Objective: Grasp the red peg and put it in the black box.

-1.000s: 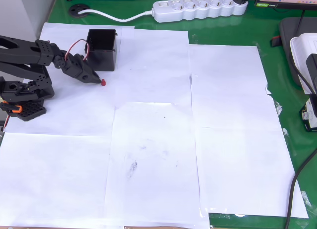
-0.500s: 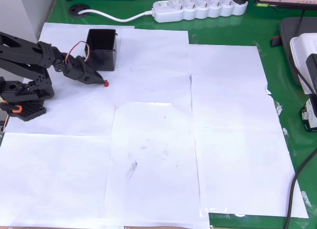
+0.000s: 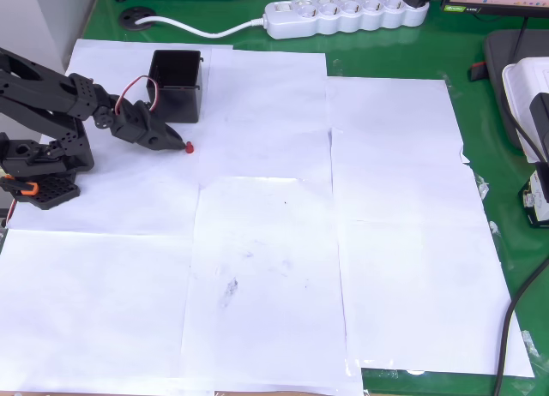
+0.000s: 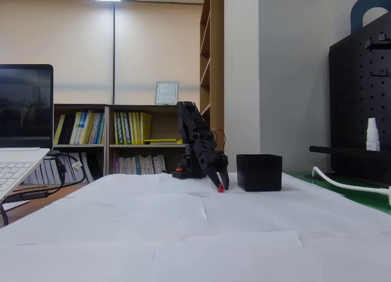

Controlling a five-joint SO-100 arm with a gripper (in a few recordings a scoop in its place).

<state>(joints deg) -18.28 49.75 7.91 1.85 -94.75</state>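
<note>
- gripper (image 3: 178,142) sits in the upper left of the overhead view, pointing right and slightly down-frame, just below-left of the black box (image 3: 177,86)
- jaws are pinched together at the tip, with the red peg (image 3: 189,147) clamped between them; peg sticks out past the fingertips to the right
- fixed view: gripper (image 4: 221,183) is angled steeply down at mid-frame and the red peg (image 4: 220,188) hangs at its tip, right at paper level; can't tell if it's touching the sheet or just off it
- black box (image 4: 259,172) in the fixed view stands upright just right of the gripper, apart from it, open top; nothing visible inside from overhead
- box sits on the white paper sheets (image 3: 274,242) covering most of the green table (image 3: 480,122)
- arm base (image 3: 39,177) is at the left edge of the overhead view, small orange part on it
- white power strip (image 3: 347,15) lies along the top edge of the overhead view, well apart from the box
- laptop (image 4: 21,129) at the left edge of the fixed view, bookshelf (image 4: 131,138) behind the arm
</note>
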